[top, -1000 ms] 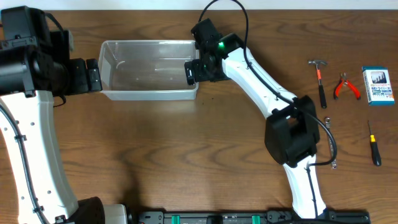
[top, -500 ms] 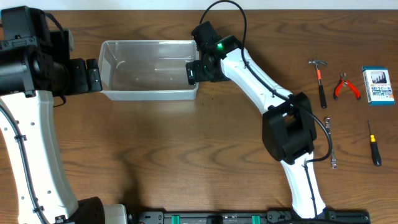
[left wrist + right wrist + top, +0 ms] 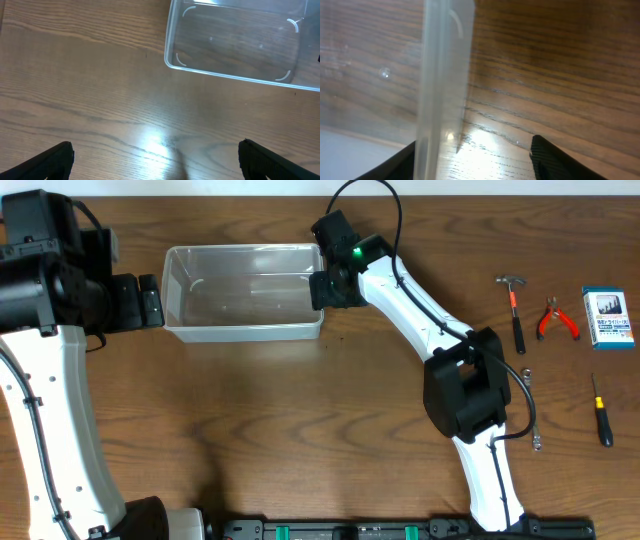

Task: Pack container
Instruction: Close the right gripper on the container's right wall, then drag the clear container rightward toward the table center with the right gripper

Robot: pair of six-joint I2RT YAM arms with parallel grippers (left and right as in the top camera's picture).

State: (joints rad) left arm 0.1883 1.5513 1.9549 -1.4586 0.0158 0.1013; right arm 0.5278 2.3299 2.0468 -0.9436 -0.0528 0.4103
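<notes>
Your right fingers [image 3: 552, 162] stand apart astride the container's [image 3: 245, 330] end wall, not clamped; its long axis stretches away beyond them

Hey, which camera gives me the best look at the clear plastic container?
The overhead view: the whole container shows there, all four walls and its empty inside. The left wrist view shows most of it, cropped at the top. The right wrist view shows only one wall, close up and blurred.

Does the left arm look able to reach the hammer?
Probably not: the hammer lies at the far right, beyond the container and the right arm; the left arm sits at the container's other end.
</notes>
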